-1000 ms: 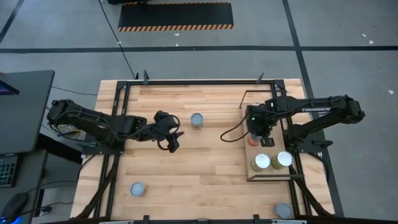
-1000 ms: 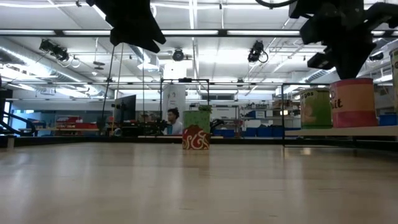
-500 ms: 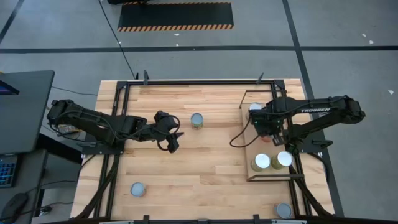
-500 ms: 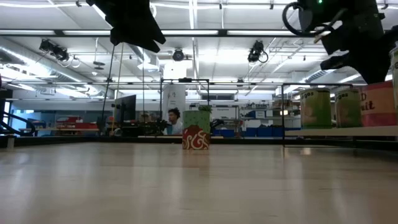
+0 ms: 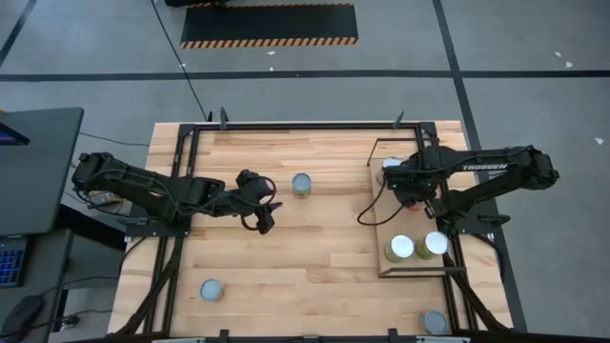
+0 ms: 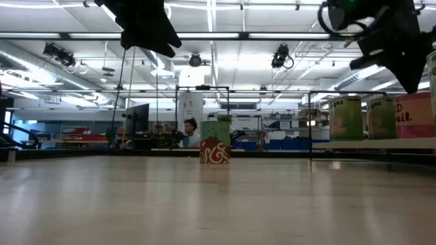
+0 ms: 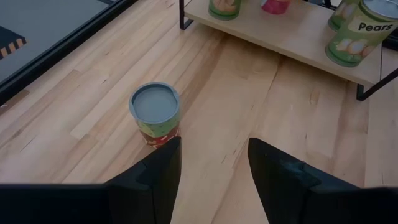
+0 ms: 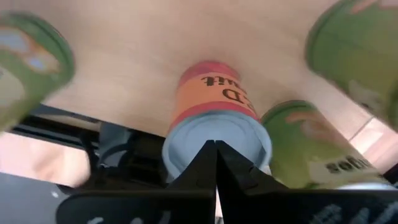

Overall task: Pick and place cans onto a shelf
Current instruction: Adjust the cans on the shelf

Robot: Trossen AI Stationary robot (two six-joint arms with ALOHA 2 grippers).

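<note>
My right gripper (image 8: 215, 144) is shut and hangs fingers down over the shelf (image 5: 385, 229), right above an orange-labelled can (image 8: 211, 93) with a pale blue top. That can stands upright on the shelf (image 6: 368, 143) among green cans (image 6: 346, 117), as the low view (image 6: 415, 114) also shows. My left gripper (image 7: 214, 146) is open and empty above mid table (image 5: 267, 217). It points at a lone can with a grey top and red-green label (image 7: 154, 112), which stands upright on the tabletop (image 5: 301, 184) ahead of the fingers. My right gripper points down with its shut fingertips (image 8: 205, 163) just over the pale top (image 8: 186, 140) of the orange can. I cannot tell whether they touch it. The can stands upright on the shelf.
Two pale-topped cans (image 5: 400, 248) stand at the shelf's near end and two (image 5: 391, 164) at its far end. Two more cans stand on the tabletop near the front edge (image 5: 212, 289) (image 5: 434, 322). A black frame (image 5: 286, 124) runs round the table.
My right gripper has gone toward the table's far edge and a little to the right over the shelf. The orange can has gone with it and now stands farther back on the shelf, beyond a green can. My left arm has kept still.
</note>
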